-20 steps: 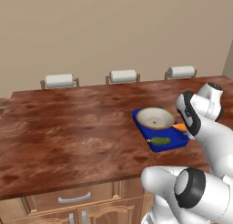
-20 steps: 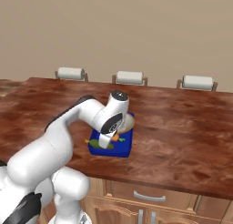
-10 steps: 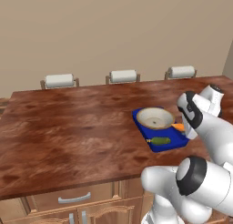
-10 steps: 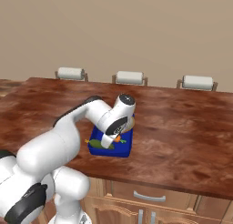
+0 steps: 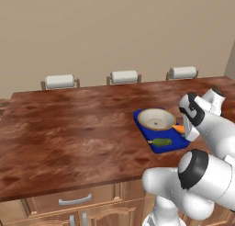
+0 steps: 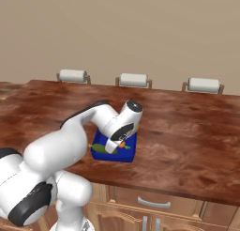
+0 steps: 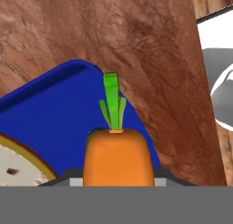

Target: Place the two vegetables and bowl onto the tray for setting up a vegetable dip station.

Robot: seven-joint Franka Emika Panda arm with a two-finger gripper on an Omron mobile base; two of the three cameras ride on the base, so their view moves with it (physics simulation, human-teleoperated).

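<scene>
Change: over the last second the arm visibly shifts; the gripper (image 5: 184, 130) stays low at the right edge of the tray (image 5: 143, 127), right of frame centre in the left base view.
Fingers: clenched on the carrot (image 7: 119, 155), its green top pointing up the hand view, over the blue corner.
Bowl (image 5: 156, 119): already on the tray's far half.
Cucumber (image 5: 161, 141): lying on the tray's near half.
Meaning: two of three pieces are placed; I judge only the carrot's release remains.
Risk: dropped near the rim, it may roll onto the wooden counter (image 5: 69, 128).
</scene>
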